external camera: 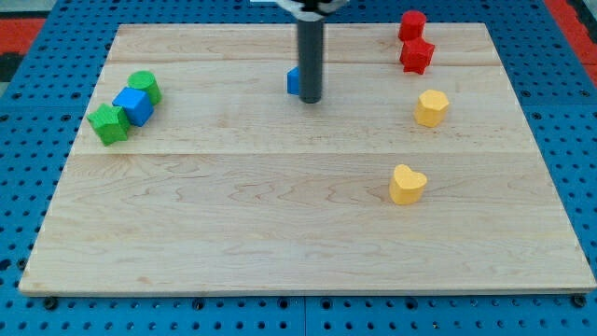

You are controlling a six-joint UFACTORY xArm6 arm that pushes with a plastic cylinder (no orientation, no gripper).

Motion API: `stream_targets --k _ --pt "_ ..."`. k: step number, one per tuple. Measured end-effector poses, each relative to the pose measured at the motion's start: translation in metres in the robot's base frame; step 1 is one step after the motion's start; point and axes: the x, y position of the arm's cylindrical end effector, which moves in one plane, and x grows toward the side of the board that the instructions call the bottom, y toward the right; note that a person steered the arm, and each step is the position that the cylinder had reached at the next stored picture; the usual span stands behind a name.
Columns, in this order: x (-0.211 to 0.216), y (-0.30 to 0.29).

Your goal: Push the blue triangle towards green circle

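The blue triangle (293, 81) lies near the top middle of the wooden board, mostly hidden behind my rod. My tip (310, 99) rests on the board touching the triangle's right side. The green circle (145, 86) sits at the view's left, far from the triangle. It touches a blue cube (133, 105), which touches a green star-like block (109, 123) below and to its left.
A red block (411, 24) and a red star (417, 55) sit at the top right. A yellow hexagon (431, 107) and a yellow heart (407, 184) lie on the right. The wooden board (280, 233) rests on a blue pegboard.
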Motion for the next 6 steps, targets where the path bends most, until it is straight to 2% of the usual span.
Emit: stream_targets --k 1,2,3,4,5,6 --pt "-0.018 0.028" --pt "-0.040 0.000" --pt "-0.002 -0.092" --pt "0.011 -0.178" --pt "-0.024 -0.158" --pt "-0.049 -0.180"
